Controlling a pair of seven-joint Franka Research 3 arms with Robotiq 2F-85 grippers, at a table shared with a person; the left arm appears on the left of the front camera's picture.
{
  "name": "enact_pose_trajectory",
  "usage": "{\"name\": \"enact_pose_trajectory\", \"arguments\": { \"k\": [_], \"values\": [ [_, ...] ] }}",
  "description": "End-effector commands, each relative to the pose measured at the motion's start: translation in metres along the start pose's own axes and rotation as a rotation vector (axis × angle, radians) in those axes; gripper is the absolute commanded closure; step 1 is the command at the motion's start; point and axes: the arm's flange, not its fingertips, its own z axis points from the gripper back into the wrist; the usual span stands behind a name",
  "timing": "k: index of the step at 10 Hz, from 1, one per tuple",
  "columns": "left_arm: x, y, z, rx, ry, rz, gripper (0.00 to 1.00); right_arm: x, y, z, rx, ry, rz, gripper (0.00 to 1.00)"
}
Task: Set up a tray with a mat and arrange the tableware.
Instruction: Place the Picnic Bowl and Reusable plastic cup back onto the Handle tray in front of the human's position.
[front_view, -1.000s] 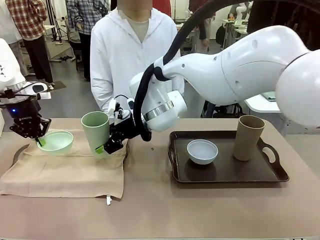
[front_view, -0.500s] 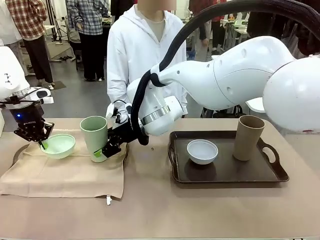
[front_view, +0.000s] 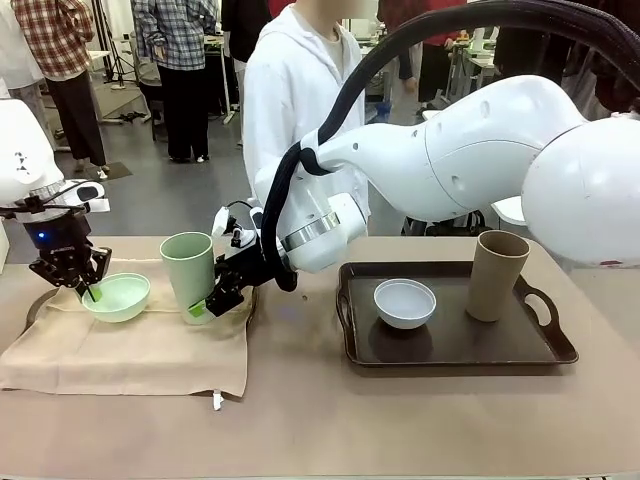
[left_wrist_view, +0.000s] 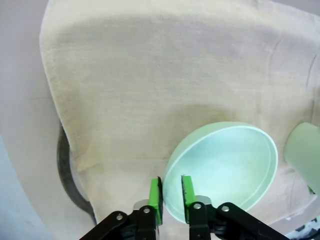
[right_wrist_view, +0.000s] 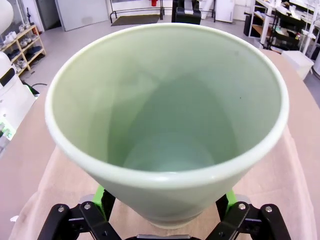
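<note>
On the mat, the pale green tumbler stands upright at its far right corner, base between the fingers of my right claw. The mint bowl, far left, has its rim inside my left claw. Neither is gripped; both are loose.

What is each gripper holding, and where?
Left gripper straddles the rim of the mint bowl; right gripper flanks the base of the green tumbler. Both items rest on the mat; neither is clamped.
</note>
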Motion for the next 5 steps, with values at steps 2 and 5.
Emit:
{"name": "enact_pose_trajectory", "arguments": {
  "k": [2,5],
  "values": [
    [0.003,0.003,0.004,0.0,0.012,0.008,0.37,-0.002,0.0,0.007,0.05,0.118,-0.115,0.0],
    [-0.003,0.001,0.01,-0.026,0.025,0.0,0.34,-0.01,0.01,0.035,0.046,0.169,-0.226,0.0]
  ]
}}
